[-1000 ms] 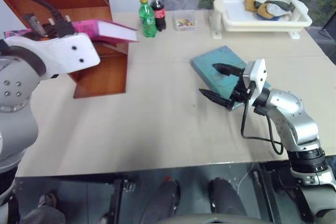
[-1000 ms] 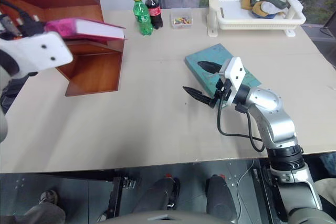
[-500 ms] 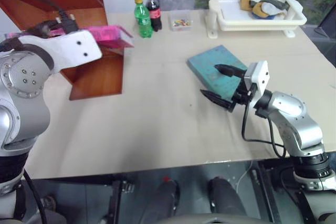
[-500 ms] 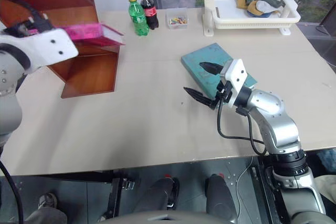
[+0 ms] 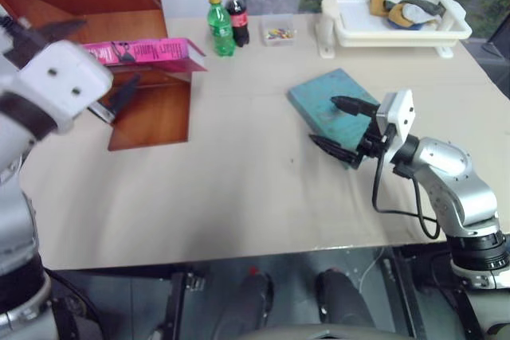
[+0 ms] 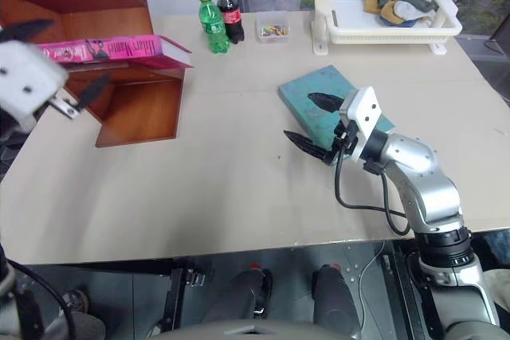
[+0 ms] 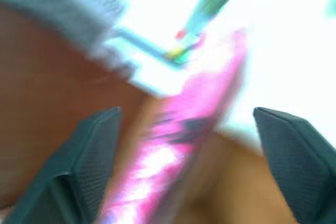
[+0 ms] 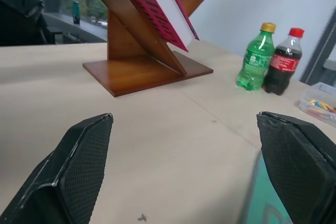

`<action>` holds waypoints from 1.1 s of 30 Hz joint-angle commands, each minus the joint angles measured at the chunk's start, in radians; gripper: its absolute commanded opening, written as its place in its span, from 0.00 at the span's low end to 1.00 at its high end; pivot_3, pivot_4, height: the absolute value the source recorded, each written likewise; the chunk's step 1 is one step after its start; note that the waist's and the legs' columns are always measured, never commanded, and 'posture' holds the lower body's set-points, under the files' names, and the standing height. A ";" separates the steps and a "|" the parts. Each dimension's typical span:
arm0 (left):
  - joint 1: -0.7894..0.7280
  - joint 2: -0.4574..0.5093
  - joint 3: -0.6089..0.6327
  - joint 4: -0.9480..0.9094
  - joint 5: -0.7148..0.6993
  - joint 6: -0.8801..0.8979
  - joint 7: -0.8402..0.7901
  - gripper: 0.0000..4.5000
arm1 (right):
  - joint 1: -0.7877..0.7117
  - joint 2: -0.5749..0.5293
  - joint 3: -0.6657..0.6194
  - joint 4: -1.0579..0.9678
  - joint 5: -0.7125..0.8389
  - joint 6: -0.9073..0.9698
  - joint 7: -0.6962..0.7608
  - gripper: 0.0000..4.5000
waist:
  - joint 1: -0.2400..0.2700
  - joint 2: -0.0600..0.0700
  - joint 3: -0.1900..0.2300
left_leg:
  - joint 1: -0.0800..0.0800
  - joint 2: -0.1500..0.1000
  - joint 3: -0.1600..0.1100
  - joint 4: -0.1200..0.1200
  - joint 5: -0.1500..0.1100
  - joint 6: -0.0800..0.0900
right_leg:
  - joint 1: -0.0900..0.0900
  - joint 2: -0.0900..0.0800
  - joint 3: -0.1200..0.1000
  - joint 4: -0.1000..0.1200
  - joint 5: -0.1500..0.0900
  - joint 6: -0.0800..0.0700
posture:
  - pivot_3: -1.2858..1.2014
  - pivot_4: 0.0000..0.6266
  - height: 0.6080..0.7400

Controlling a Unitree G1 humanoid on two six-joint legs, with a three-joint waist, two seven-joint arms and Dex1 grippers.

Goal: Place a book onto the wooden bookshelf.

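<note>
Now the thick bright pink hardback book (image 5: 147, 51) is lying on the reddish-brown wooden bookshelf (image 5: 151, 109), overhanging; probably stiff, heavy, best gripped across its thickness. Left gripper (image 5: 88, 69) is spread, empty beside it; right gripper (image 5: 344, 127) is spread over the teal-blue book (image 5: 327, 97).

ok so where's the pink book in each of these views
Left eye view: the pink book lies on the wooden bookshelf, upper left.
Right eye view: upper left again, on the same shelf.
Left wrist view: a blurred pink streak between the left end effector's fingers.
Right wrist view: top centre, white page edge showing.
Shared landmark: the green bottle, beside the shelf.
</note>
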 commanded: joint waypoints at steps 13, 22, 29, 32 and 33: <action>-0.364 -0.708 -0.527 0.657 0.109 -0.260 0.714 0.10 | 0.046 -0.083 -0.082 -0.218 0.000 0.081 -0.097 1.00 | 0.061 -0.001 -0.003 | 0.000 0.001 -0.003 0.012 -0.001 0.002 | 0.007 0.004 -0.005 0.000 0.007 -0.002 | 0.52 0.24 1.00; -0.589 -0.738 -0.457 0.997 0.194 -0.549 1.131 0.10 | 0.052 -0.085 -0.085 -0.246 -0.013 0.087 -0.142 1.00 | 0.043 -0.001 -0.002 | -0.003 0.001 -0.001 0.011 0.001 -0.002 | 0.004 0.003 -0.003 -0.002 0.007 -0.001 | 0.52 0.24 1.00; -0.608 -0.711 -0.419 1.004 0.187 -0.610 1.250 0.10 | 0.079 -0.088 -0.097 -0.260 -0.011 0.082 -0.148 1.00 | 0.033 -0.001 -0.002 | -0.002 0.001 0.000 0.011 0.001 -0.001 | 0.004 0.004 -0.002 -0.002 0.008 -0.001 | 0.52 0.24 1.00; -0.580 -0.704 -0.442 0.992 0.166 -0.617 1.205 0.10 | 0.093 -0.087 -0.106 -0.260 -0.005 0.077 -0.144 1.00 | 0.020 -0.001 -0.002 | -0.002 0.001 0.000 0.011 0.001 -0.001 | 0.004 0.004 -0.002 -0.001 0.007 -0.001 | 0.52 0.24 1.00; -0.557 -0.709 -0.459 0.978 0.115 -0.607 1.119 0.10 | 0.099 -0.087 -0.109 -0.259 -0.004 0.075 -0.142 1.00 | 0.018 -0.001 -0.002 | -0.002 0.001 0.000 0.011 0.001 -0.001 | 0.004 0.004 -0.002 -0.001 0.007 -0.001 | 0.52 0.24 1.00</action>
